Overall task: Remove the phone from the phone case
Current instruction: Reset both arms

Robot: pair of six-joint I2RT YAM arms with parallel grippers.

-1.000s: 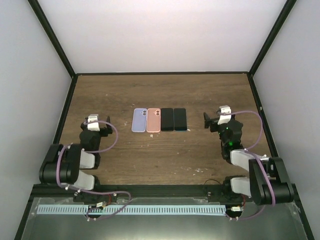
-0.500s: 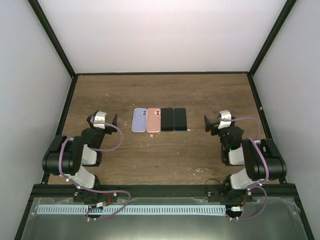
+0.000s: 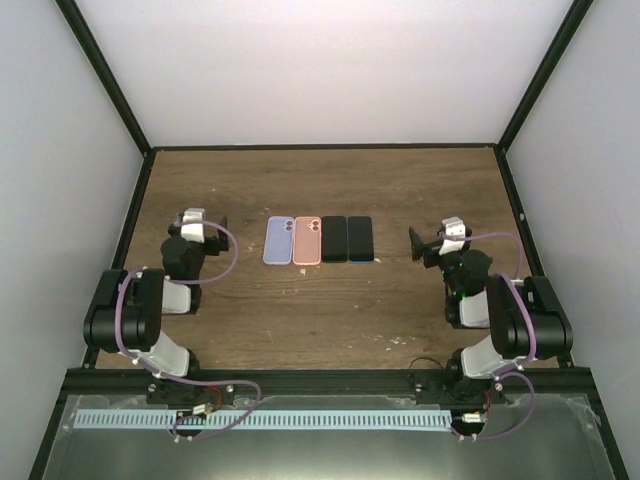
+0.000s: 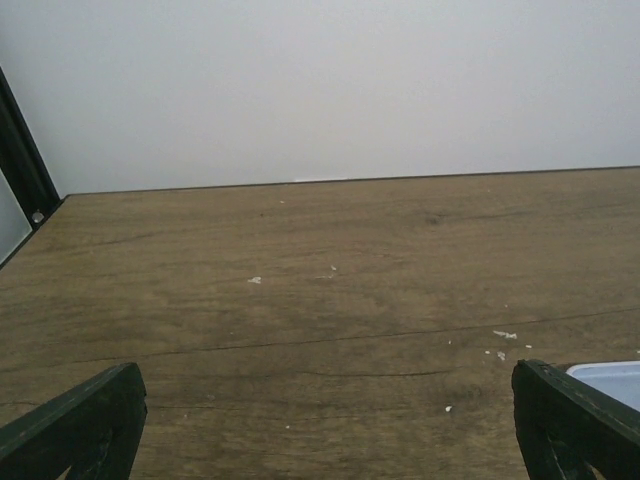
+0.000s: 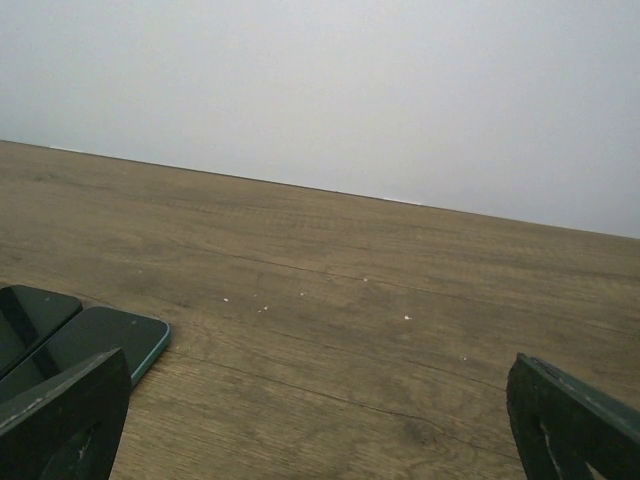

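One wide wooden desk (image 3: 330, 180) fills the floor of a white-walled enclosure framed in black bars. Along its near edge sit the two arms, each wrapped with a purple cable. The left arm (image 3: 135, 315) is folded back on itself at the left side. The right arm (image 3: 515, 325) is folded the same way at the right side.

Each arm ends in a tool held low over the wood. The left tool (image 3: 207, 225) is released, its jaws spread wide with nothing between them. In the left wrist view its dark fingers (image 4: 75, 425) sit at the two bottom corners with only bare wood between. The right tool (image 3: 432, 243) is likewise released and grips nothing. Its fingers (image 5: 580, 420) frame mostly bare wood in the right wrist view.

Between the two tools, and apart from both, four phone-sized slabs lie flat in a tight row at mid-desk, long edges side by side. From left to right they are a lilac case (image 3: 278, 240), a pink case (image 3: 307, 240), a black phone (image 3: 334, 239) and a teal-rimmed phone (image 3: 360, 239). The lilac and pink ones lie back up, showing camera cutouts near their far ends. Whether a phone is inside either cannot be told. The two dark ones lie screen up. The rightmost has a teal edge around its glass.

Small pale specks (image 5: 407, 317) dot the wood.
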